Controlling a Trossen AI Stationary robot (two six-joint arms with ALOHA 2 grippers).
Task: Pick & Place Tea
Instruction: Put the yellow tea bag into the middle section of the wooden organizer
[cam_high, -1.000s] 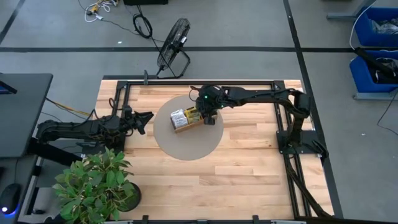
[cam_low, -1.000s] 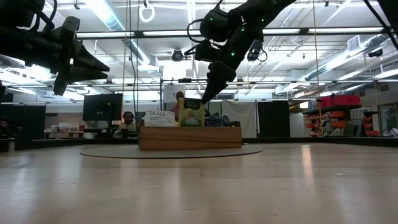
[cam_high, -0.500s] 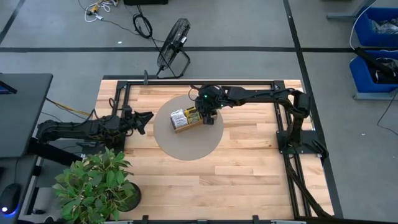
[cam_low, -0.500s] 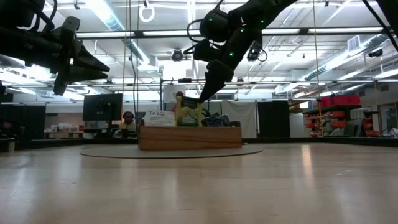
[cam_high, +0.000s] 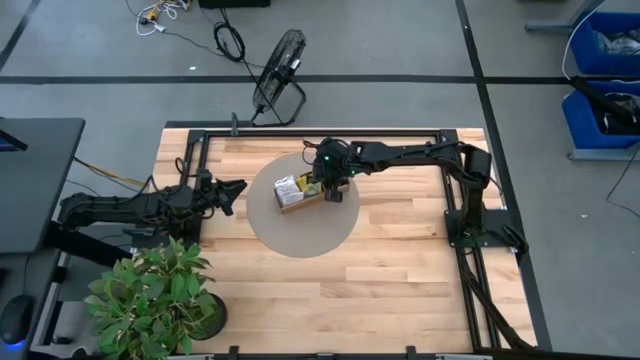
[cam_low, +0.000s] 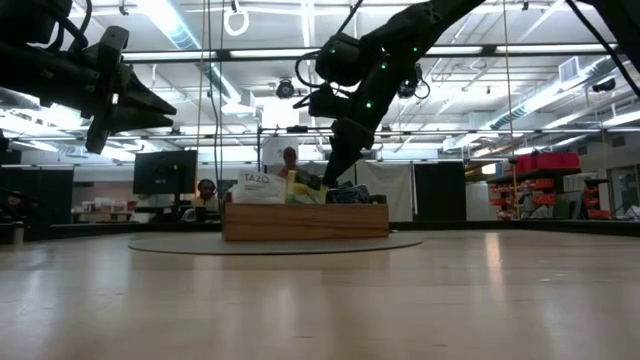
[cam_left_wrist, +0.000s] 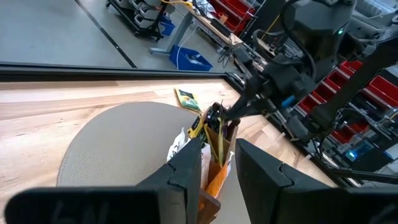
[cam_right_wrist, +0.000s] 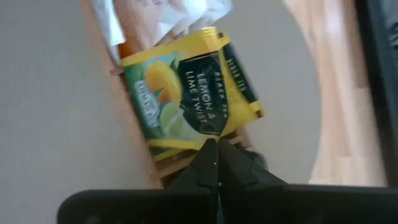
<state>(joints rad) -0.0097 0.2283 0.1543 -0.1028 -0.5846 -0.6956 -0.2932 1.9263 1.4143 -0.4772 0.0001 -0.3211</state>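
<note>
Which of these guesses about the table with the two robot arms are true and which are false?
1. The right gripper is over the wooden tray. True.
2. The right gripper is shut on a green-yellow tea packet. True: the right wrist view shows its fingertips pinched on the packet's edge.
3. The left gripper is reaching into the tray. False: it waits at the left side of the table, clear of the round grey mat.
4. The tray sits on bare wood. False: it rests on the round grey mat.
5. A loose tea packet lies on the wooden tabletop beyond the mat. True, as the left wrist view shows.
</note>
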